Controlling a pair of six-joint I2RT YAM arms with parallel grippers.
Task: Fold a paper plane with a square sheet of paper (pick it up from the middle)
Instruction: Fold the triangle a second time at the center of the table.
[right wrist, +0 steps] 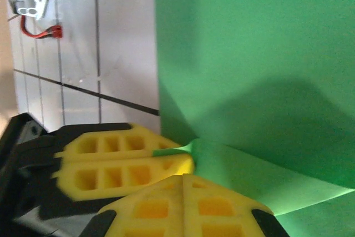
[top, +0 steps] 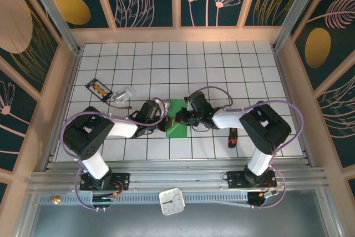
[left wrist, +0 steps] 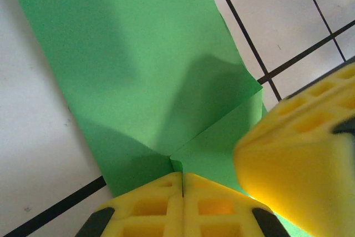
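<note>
Working the green sheet in the middle of the table, between the two wrists and well clear of the red-and-black tool off to the right. The sheet lies flat on the tiles. It's narrower than a square, with one flap doubled over, and the flap's loose corner lifts a little in the left wrist view.

Left jaws are clenched. The right wrist view shows a sliver of green caught between them, so we read that as a pinch on the sheet where the creases meet. Right jaws are clenched too, tips down on the paper just beside the left ones. We cannot tell whether they nip the paper or only press it.

Our read: one side pins the sheet so it can't slide while the other works the fold. It's far from a dart yet.
</note>
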